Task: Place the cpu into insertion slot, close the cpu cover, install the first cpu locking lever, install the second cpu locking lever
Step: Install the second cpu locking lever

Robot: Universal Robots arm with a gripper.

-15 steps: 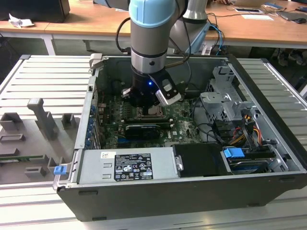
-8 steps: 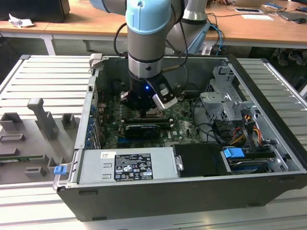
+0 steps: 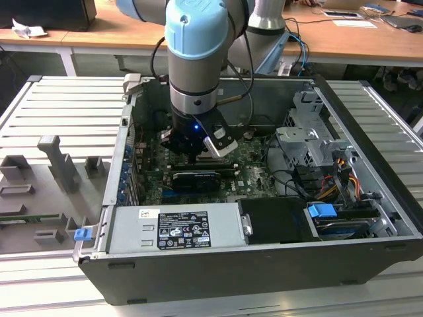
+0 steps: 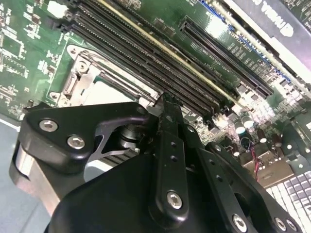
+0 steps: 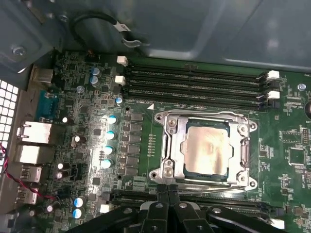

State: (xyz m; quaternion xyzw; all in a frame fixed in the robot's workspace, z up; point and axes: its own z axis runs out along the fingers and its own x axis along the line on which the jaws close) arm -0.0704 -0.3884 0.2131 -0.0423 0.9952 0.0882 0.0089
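Cpu (image 5: 208, 149) under closed cpu cover (image 5: 170, 145), hand (image 5: 167, 190) beside; legible writing on a card.

A: Item one, we note the bench (image 3: 59, 99): pale grey ribbed metal slats running across its whole top.

B: Item two, we list grey moulded fixture blocks (image 3: 56, 165) on the bench at the exterior view's left.

A: Item three, we record wooden desks (image 3: 370, 39) along the back, papers (image 3: 353, 23) on one.

B: Item four, we enter even, bright light throughout.
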